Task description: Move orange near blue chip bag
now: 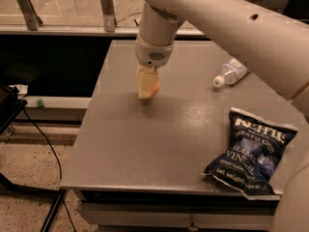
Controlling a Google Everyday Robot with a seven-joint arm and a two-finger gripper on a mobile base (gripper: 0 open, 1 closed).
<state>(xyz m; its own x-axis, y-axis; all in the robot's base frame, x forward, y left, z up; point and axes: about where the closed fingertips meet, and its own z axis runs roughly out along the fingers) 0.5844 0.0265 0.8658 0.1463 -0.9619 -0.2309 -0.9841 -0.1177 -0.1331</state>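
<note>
The orange [155,88] shows only as a small orange patch between the cream fingers of my gripper [147,87], at the back left of the grey table [145,144]. The gripper points straight down and is shut on the orange, which sits at or just above the tabletop, with a small shadow under it. The blue chip bag [252,152] lies flat at the front right corner of the table, well apart from the orange, to its right and nearer the front edge.
A clear plastic water bottle [231,73] lies on its side at the back right of the table. My arm [231,18] crosses over the back right. Cables and dark equipment [9,110] are on the floor to the left.
</note>
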